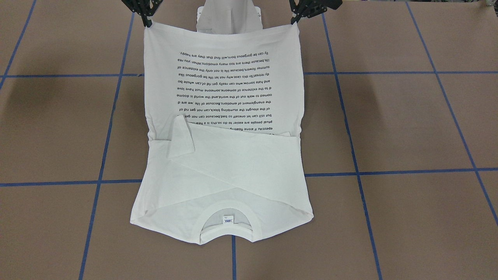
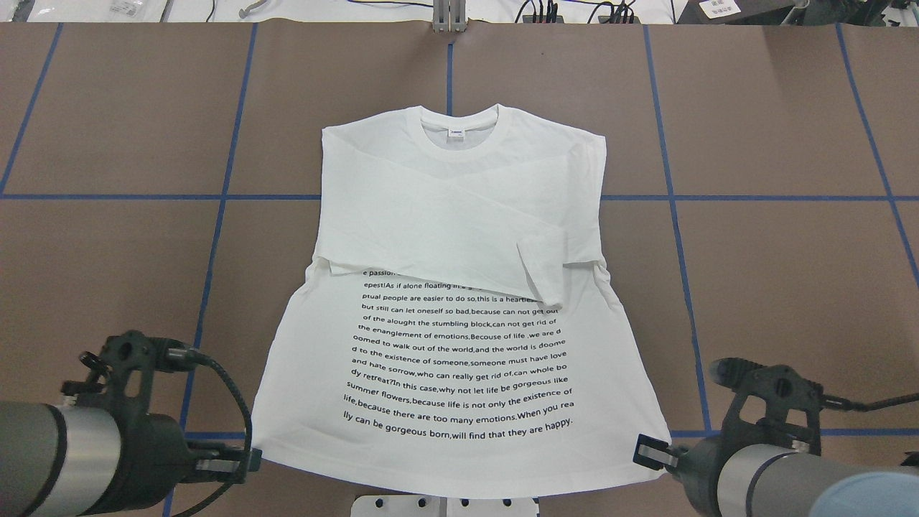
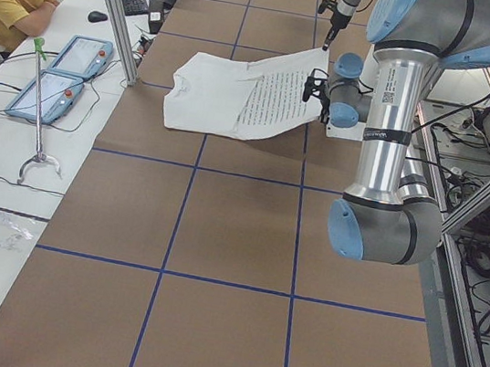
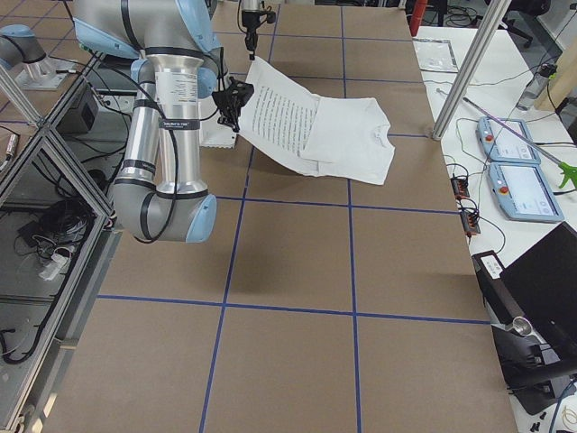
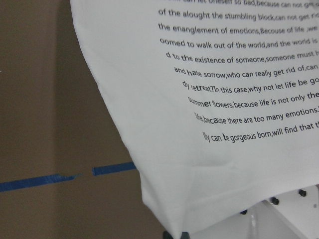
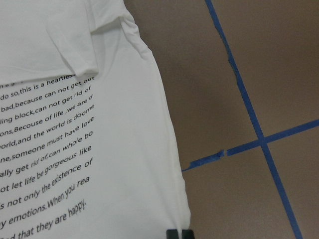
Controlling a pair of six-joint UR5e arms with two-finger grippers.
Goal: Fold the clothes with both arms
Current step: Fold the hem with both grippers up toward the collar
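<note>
Front-facing, step: hem half of the shirt held up off the table on the robot's side; collar half lies flat; I judge this the bottom-to-top fold, at its start.
Front-facing, claws: left gripper and right gripper each pinched tight on 1 hem corner; hem stretched between them with a slight sag.
Overhead, layout: 2 sleeves crossed over the chest; 1 cuff flipped up on the right gripper's side; ribbed collar at the far end from the robot; neck tag showing.
Overhead, next move: I judge both corners must travel forward toward the collar at matched height and pace; uneven travel would skew the fold; the loose cuff may bunch underneath.
Left side view: printed half slopes up from the table like a ramp; near arm's claw at the hem corner.
Right side view: same slope; collar half flat on the brown surface.
Left wrist: thin matte cotton, soft creases fanning from the held corner; printed text black and crisp; pedestal base white metal with dark bolts, below the hem; blue tape slightly torn.
Right wrist: dark fingertips closed on the corner; side seam wavy; cloth limp, likely to drape and slip.
</note>
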